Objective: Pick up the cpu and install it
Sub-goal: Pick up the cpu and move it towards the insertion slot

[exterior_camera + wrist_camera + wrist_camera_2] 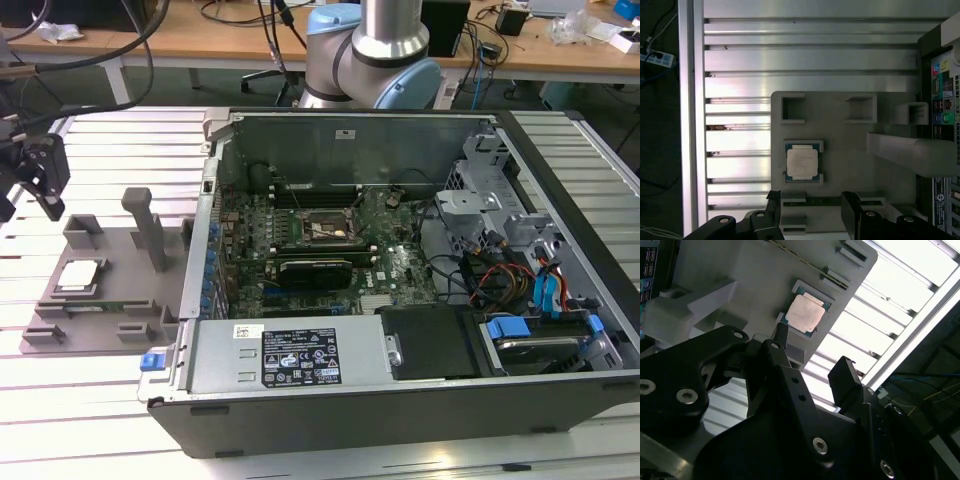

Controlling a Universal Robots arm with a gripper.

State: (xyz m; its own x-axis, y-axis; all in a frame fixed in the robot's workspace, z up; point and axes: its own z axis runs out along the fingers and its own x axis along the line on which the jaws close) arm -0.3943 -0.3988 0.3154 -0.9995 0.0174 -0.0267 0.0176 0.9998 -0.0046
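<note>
Gripper (812,206): spread, empty, poised over the grey fixture tray (840,125);
cpu (802,161): seated in tray pocket; clean grasp wants fingers (774,202) squared to its edges

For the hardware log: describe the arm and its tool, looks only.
The arm is a silver-grey metal tube with pale blue joint caps. The tool is matt black, built of angular plates fastened with silver screws, and ends in two narrow, flat black fingers.
</note>
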